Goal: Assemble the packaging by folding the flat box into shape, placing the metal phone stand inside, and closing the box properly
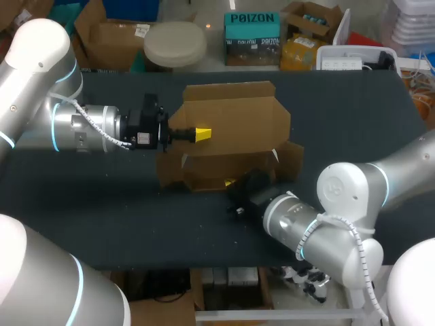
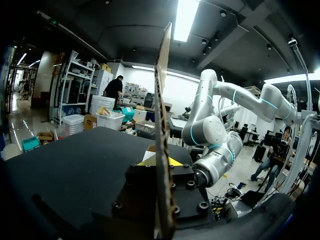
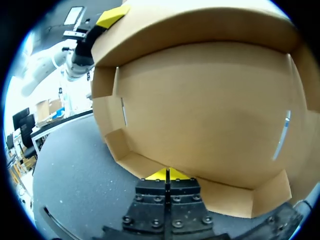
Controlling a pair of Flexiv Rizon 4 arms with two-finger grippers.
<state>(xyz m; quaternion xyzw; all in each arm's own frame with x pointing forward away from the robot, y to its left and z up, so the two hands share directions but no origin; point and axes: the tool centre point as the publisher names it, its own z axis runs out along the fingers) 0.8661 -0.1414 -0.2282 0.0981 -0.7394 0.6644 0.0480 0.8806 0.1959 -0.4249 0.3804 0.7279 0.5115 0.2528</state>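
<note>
A brown cardboard box (image 1: 231,115) stands half folded in the middle of the dark table, its tall back panel upright and a low front wall toward me. My left gripper (image 1: 202,134) comes in from the left and is shut on the upright panel's left part; in the left wrist view that panel (image 2: 161,100) runs edge-on between the yellow tips of my left gripper (image 2: 160,162). My right gripper (image 1: 231,182) sits at the front wall, shut, its tips (image 3: 167,174) together against the wall's outer rim with the box's hollow (image 3: 200,100) ahead. No phone stand shows in any view.
Side flaps stick out at the box's left (image 1: 170,170) and right (image 1: 292,159). A white crate (image 1: 350,60) stands at the table's far right corner. My right arm's elbow (image 1: 346,197) hangs over the table's front right.
</note>
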